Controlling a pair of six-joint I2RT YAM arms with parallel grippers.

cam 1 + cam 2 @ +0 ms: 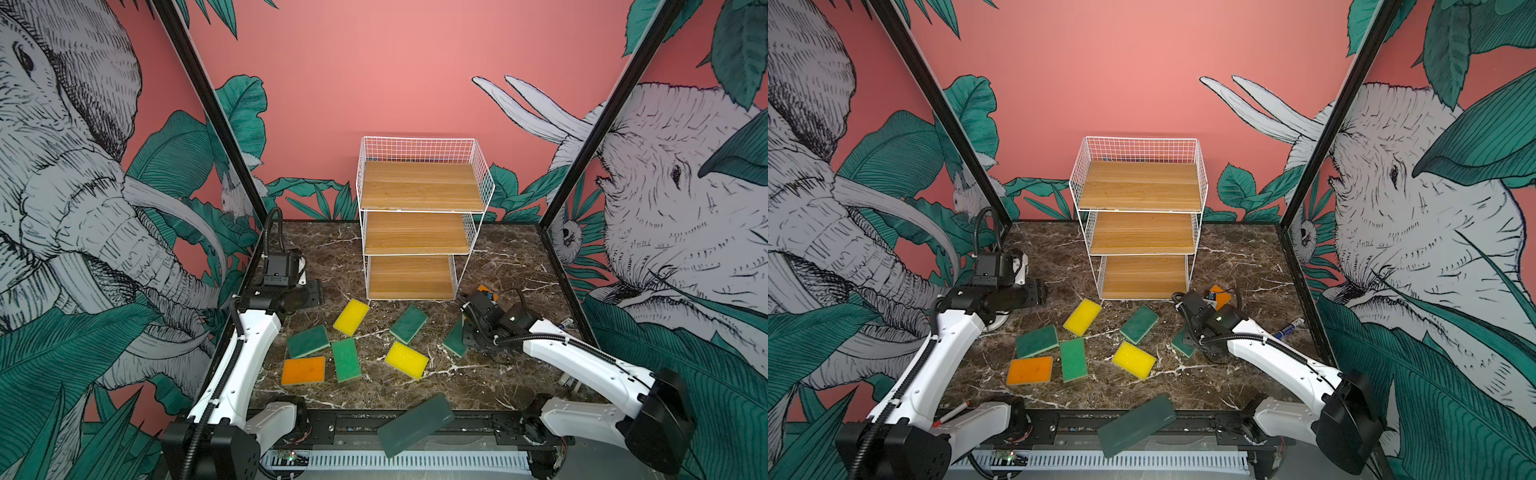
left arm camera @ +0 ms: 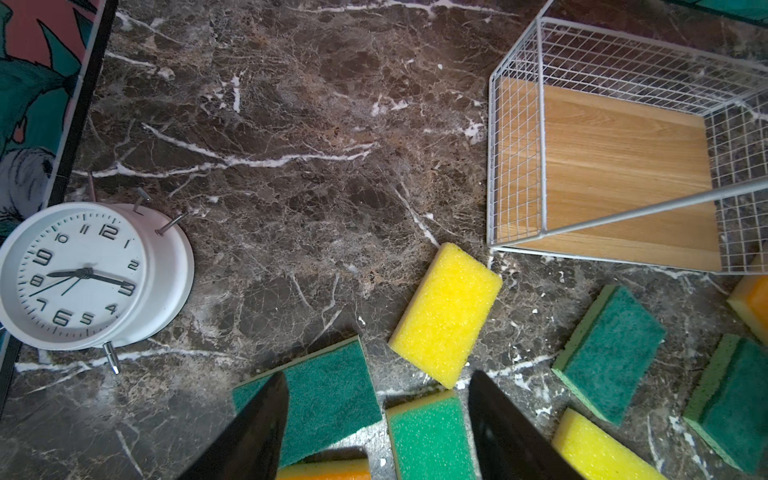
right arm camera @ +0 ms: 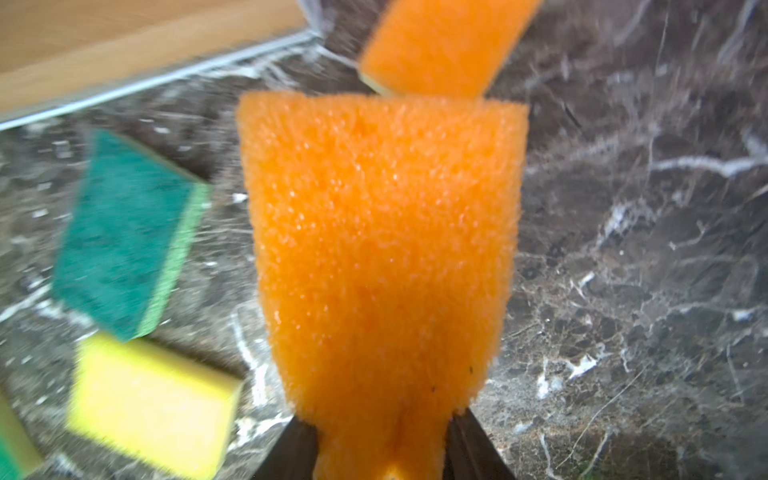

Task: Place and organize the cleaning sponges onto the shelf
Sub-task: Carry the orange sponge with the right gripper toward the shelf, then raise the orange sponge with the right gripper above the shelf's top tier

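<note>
Tabletop (image 1: 498, 257): dark marble, white veins.
Shelf (image 1: 415, 232): white wire grid, three bare wooden boards.
Loose sponges (image 1: 406, 360): porous rectangular foam, lying on the marble before the shelf.
Right gripper (image 3: 382, 415): clenched on a squeezed orange sponge (image 3: 382, 249).
Left gripper (image 2: 378, 374): spread, empty.
Clock (image 2: 83, 274): round, white, numerals 1–12.

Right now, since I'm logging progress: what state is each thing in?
shelf, upright, all three boards bare.
right gripper, shut on orange sponge.
orange sponge, pinched at one end, squashed there.
left gripper, open, holding nothing.
other sponges, loose on the table.
dark green slab, askew at the front edge.
</note>
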